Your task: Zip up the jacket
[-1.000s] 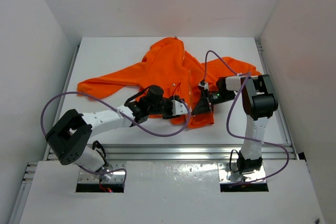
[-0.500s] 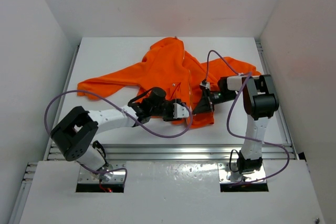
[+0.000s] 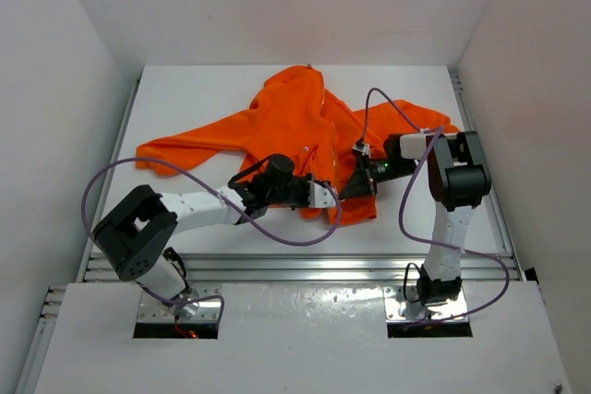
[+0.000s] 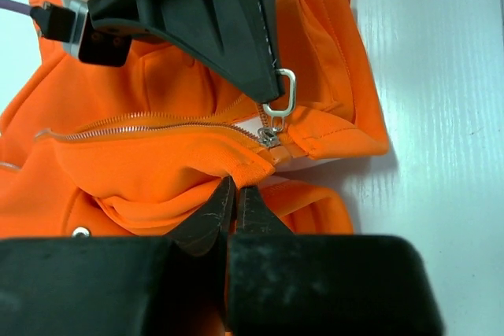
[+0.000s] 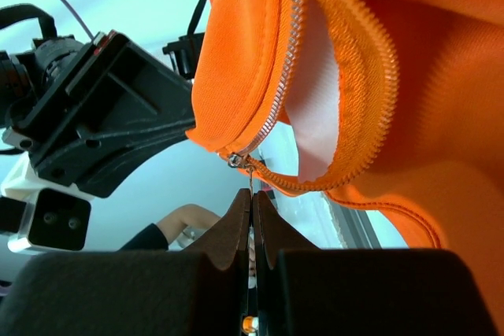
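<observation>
The orange jacket (image 3: pixel 286 122) lies spread on the white table, its front open along the pale zipper (image 4: pixel 142 123). My left gripper (image 3: pixel 325 195) is shut on the jacket's orange fabric just below the zipper's lower end, seen in the left wrist view (image 4: pixel 235 194). My right gripper (image 3: pixel 349 187) faces it from the right and is shut on the metal zipper pull (image 4: pixel 281 96), which hangs from the slider (image 5: pixel 235 160) at the bottom of the zipper. The pull (image 5: pixel 250 180) runs down between the right fingertips (image 5: pixel 236 218). The two grippers are close together at the hem.
The white table (image 3: pixel 185 99) has walls on three sides. A metal rail (image 3: pixel 295 265) runs along the near edge. Purple cables (image 3: pixel 277 232) loop beside both arms. The jacket's sleeves reach left (image 3: pixel 185 149) and right (image 3: pixel 425 117).
My left arm has swung a little to the right, bringing its gripper closer to the right gripper. The right gripper has hardly moved and keeps the pull.
</observation>
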